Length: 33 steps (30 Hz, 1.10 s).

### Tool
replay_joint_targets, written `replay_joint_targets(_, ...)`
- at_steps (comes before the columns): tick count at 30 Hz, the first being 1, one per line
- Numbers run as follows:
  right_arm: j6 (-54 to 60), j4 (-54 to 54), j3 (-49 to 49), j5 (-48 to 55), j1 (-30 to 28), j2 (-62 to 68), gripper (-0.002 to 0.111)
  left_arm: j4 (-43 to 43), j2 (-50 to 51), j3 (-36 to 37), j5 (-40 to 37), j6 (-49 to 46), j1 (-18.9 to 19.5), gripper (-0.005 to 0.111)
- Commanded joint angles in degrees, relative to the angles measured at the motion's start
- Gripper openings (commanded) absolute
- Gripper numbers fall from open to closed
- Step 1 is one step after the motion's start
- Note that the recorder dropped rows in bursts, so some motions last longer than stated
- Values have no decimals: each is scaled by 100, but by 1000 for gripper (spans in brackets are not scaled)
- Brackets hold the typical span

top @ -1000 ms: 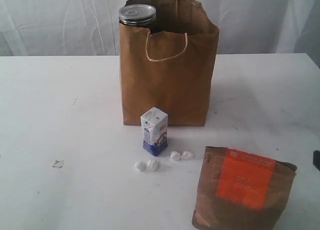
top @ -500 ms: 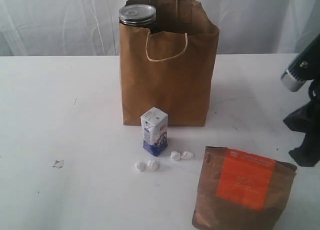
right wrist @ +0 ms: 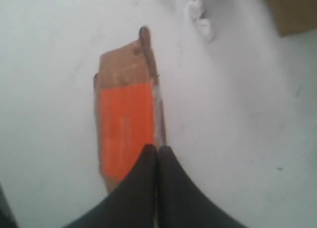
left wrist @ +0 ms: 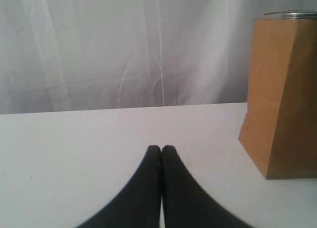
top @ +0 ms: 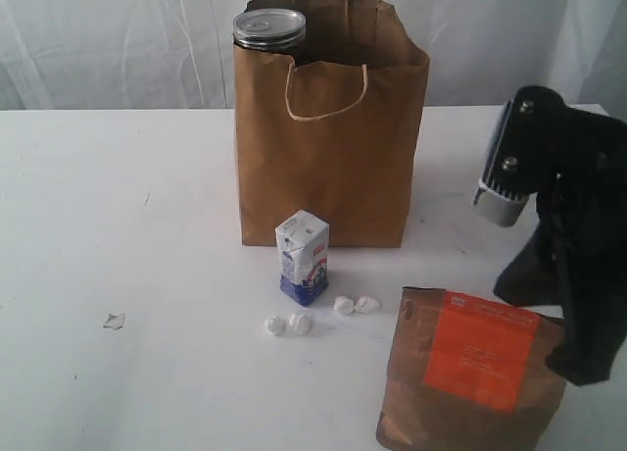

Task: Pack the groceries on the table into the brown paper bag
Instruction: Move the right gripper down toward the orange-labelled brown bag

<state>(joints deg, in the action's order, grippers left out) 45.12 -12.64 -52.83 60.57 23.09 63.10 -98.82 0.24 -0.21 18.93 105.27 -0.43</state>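
Tall creased brown kraft paper bag (top: pixel 333 147): upright at twelve o'clock on the wide white desk (top: pixel 118 206), mouth open, dark silver-topped can (top: pixel 268 26) showing above its eleven o'clock corner, seemingly inside. Not yet packed: small white-blue carton (top: pixel 303 258) at the bag's six o'clock; small white lumps (top: pixel 289 325) in two pairs at the carton's five to six o'clock; orange-labelled brown pouch (top: pixel 477 373) standing at five o'clock of the desk. Changed within the last second: black right arm (top: pixel 568 225), barely in view a second ago, in from three o'clock and now hanging over the pouch. Right gripper (right wrist: pixel 157 149) clenched and empty, tips aimed at the pouch's upper edge, contact unclear. Left gripper (left wrist: pixel 161 148) clenched too, empty, raised over bare desk, well apart from the bag. Reads as the opening of a pouch pick; calls for parting the jaws before any grasp.
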Motion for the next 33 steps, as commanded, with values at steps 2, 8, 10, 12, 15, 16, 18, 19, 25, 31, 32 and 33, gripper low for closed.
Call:
replay_joint_targets(2,327,57,25,-230,295,-61,33,-113,-24,21,11,-15,-29,0)
replay_joint_targets(8,773,2,25,-150,455,112,77,-113,-24,21,11,-15,-29,0)
replay_joint_targets(10,761,2,36,-150,455,214,77,-113,-24,21,11,-15,-29,0)
replay_joint_targets(12,761,2,100,-217,455,282,77,-113,-24,21,11,-15,-29,0)
replay_joint_targets(15,761,2,434,-528,455,386,77,-113,-24,21,11,-15,-29,0)
replay_joint_targets(16,761,2,645,-688,455,429,77,-113,-24,21,11,-15,-29,0)
replay_joint_targets(18,761,-15,931,-815,455,456,77,-113,-24,21,11,-15,-29,0)
replay_joint_targets(19,761,-48,1024,-832,455,456,77,-113,-24,21,11,-15,-29,0)
replay_joint_targets(25,761,-216,1423,-1017,455,456,77,-113,-24,21,11,-15,-29,0)
replay_joint_targets(31,750,-279,1753,-1695,455,456,73,-113,-24,21,11,-15,-29,0)
replay_joint_targets(32,750,-279,1782,-1768,455,456,70,-113,-24,21,11,-15,-29,0)
replay_joint_targets(33,750,-279,1808,-1836,455,456,67,-113,-24,21,11,-15,-29,0)
